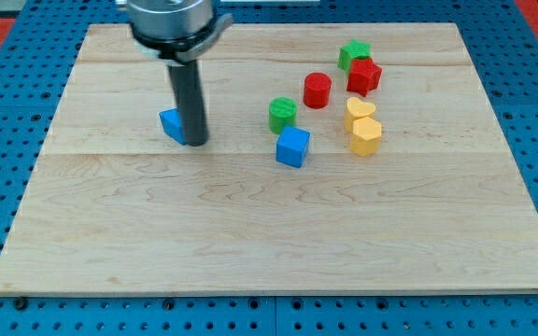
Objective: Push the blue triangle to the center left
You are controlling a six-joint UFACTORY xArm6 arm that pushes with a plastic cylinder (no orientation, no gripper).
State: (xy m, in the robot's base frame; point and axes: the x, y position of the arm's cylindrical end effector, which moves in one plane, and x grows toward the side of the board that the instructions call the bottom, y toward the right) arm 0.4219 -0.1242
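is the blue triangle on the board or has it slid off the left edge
On the board. The blue triangle sits on the wooden board, well inside its left edge, with my tip against its right side.

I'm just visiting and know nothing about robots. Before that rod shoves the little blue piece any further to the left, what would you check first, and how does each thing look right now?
1. My tip is beside the blue triangle, on its right side in the view: ok.
2. Tip actually touching the triangle: cannot tell, the rod hides the seam.
3. Path toward the view's left over the wooden board has no blocks in it: ok.
4. Blue cube and green cylinder stand well to the view's right, out of the push line: ok.
5. Triangle already at center left: not ok, it sits left of centre but short of the left edge.
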